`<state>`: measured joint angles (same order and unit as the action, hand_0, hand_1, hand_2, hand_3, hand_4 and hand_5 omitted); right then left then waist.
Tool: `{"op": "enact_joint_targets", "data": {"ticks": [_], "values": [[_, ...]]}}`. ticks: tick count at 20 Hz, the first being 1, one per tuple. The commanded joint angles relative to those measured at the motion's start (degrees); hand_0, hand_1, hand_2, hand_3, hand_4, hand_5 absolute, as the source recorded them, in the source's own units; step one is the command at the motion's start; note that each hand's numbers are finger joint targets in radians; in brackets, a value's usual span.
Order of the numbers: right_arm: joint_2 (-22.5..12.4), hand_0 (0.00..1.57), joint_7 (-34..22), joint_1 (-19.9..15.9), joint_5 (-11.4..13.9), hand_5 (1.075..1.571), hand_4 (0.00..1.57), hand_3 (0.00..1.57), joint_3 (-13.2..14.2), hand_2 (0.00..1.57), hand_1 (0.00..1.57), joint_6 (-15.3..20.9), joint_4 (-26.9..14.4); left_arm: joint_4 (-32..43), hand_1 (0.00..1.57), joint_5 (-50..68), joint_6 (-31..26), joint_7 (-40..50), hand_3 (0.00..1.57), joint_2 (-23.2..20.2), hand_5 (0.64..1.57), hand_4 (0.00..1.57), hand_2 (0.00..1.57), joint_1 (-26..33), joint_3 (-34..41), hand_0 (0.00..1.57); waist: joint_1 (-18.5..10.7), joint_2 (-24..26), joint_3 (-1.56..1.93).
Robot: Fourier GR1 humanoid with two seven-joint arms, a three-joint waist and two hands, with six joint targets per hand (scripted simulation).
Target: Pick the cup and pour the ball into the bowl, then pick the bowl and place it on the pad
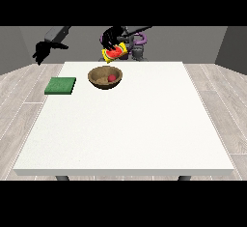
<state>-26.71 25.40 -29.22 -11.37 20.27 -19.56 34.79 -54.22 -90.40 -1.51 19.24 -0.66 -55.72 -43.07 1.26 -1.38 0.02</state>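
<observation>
Tilted yellow cup [115, 53] above brown bowl [105, 78]; red ball [112, 78] seemingly inside.

Above the white bench [125, 124], near its far edge, a tilted yellow-and-red cup [114, 53] held by the hand at the view's right [112, 38]. Just below, a brown bowl [104, 78] with a red ball [112, 78] inside. Left of the bowl, a green pad [61, 86]; beyond the bench's left corner, the hand at the view's left [41, 52], raised, fingers pointing down.
</observation>
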Motion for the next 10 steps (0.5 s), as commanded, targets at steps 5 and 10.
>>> {"op": "enact_joint_targets", "data": {"ticks": [5,10], "values": [[3.74,0.00,0.68,3.15,-0.32,1.556,0.46,0.00,-0.23,0.00,0.00,1.36,-1.48,-7.87,0.00,7.10,7.42,-0.36,1.57,0.61,1.364,1.32,1.57,8.01,7.91,0.00,-5.55,-0.64,-0.14],[2.51,0.00,-2.27,4.03,-1.26,1.557,0.46,0.00,0.61,0.00,0.00,1.91,-0.94,-12.72,0.40,18.58,17.28,-3.73,1.57,-5.75,1.570,1.00,1.57,13.04,21.59,0.40,-9.40,0.80,-0.33]]}}
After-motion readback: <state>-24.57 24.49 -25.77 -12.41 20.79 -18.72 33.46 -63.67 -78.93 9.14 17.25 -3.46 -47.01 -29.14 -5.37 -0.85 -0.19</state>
